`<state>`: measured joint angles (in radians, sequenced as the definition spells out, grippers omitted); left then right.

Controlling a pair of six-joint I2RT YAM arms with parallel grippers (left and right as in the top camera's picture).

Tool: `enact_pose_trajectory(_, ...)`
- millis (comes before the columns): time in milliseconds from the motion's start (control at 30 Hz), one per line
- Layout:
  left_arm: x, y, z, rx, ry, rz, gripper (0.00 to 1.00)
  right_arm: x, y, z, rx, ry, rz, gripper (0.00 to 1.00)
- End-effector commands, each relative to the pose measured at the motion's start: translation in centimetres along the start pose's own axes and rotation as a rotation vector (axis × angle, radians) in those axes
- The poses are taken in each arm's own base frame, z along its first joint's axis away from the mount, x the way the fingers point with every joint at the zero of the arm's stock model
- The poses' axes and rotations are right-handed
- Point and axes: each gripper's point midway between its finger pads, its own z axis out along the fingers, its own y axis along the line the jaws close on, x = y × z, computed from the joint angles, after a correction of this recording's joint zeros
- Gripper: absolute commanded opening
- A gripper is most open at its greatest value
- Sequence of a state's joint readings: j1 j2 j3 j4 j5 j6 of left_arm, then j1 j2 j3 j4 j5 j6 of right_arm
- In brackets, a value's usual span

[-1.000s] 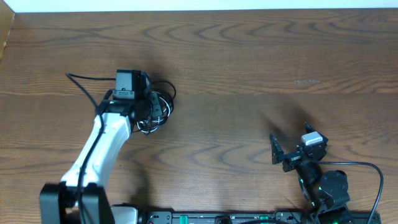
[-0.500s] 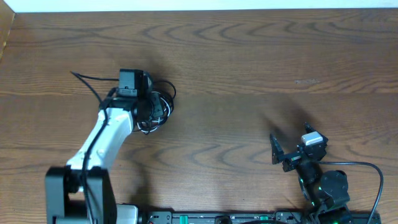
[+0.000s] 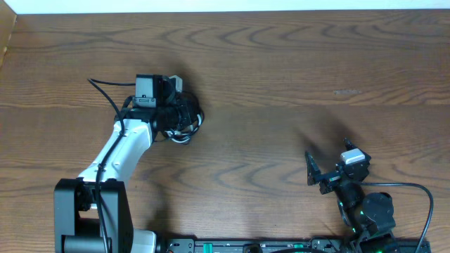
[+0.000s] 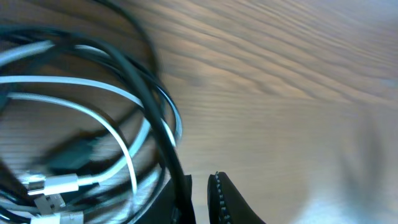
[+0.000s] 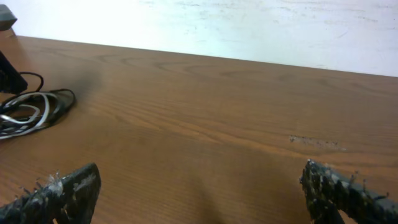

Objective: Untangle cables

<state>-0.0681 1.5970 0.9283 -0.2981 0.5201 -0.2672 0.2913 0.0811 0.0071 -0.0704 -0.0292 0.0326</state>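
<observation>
The cables lie bunched in a small tangle (image 3: pixel 190 121) left of the table's middle. In the left wrist view the black cable (image 4: pixel 158 124) loops over the white cable (image 4: pixel 93 87), and pale plug ends (image 4: pixel 56 185) show at the lower left. My left gripper (image 3: pixel 184 114) sits on the tangle. Its jaws (image 4: pixel 200 200) stand almost together, with the black cable running down against the left finger. My right gripper (image 3: pixel 329 161) rests near the front right, far from the tangle (image 5: pixel 31 109), wide open (image 5: pixel 202 193) with only bare wood between its fingers.
The wooden table (image 3: pixel 295 84) stretches to a pale wall at the back. A faint scuff mark (image 3: pixel 346 91) lies right of the middle. Thick black arm wiring (image 3: pixel 105 88) trails left of the left wrist. The arm bases stand along the front edge (image 3: pixel 246 246).
My left gripper has slid right and slightly back, and its jaws have narrowed onto the black cable. The tangle has shifted right with it and bunched tighter. The right arm has not moved.
</observation>
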Motion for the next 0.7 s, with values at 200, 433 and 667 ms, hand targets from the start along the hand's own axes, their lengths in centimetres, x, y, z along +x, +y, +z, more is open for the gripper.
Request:
enact_pose_trajectory(200,1.9,-3.4,-0.8,0.152,0.095,-0.013,0.26,0.2,0.0,0.0,0.000,0.005,-0.015,0.99)
enact_pose_trajectory(433,1.1,-0.6,-0.6,-0.018,0.043,-0.012,0.61,0.2,0.0,0.0,0.000,0.005,-0.015,0.99)
enact_pose_trajectory(667,-0.8,5.6,-1.9,-0.380,-0.079,-0.047,0.61,0.2,0.0,0.0,0.000,0.005,-0.015,0.99)
